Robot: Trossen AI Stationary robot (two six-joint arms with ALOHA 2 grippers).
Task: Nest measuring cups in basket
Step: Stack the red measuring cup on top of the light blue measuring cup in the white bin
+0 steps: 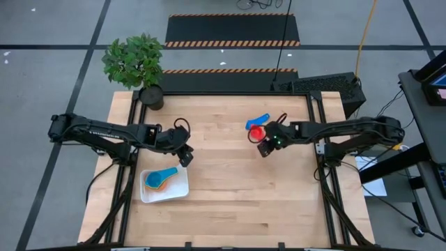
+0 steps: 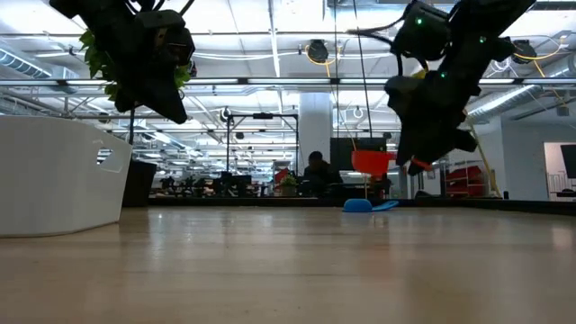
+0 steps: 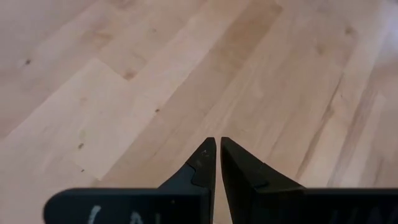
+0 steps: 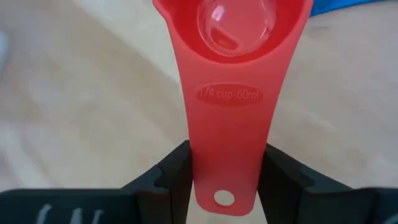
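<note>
Above the table's far right part, the right gripper (image 4: 225, 180) holds the red measuring cup (image 4: 231, 93) clear of the wood.

Its two fingers (image 4: 166, 180) are clamped on the cup's flat handle, near the hole at its end, with the bowl pointing away from the wrist. On the table just beyond lies the dark blue cup (image 1: 260, 119). The left gripper (image 1: 185, 157) hangs over the table's left part with its fingers (image 3: 205, 163) pressed together and nothing between them, just beside the white basket (image 1: 180, 187), where a light blue cup (image 1: 159, 176) sits nested on orange and yellow ones.
</note>
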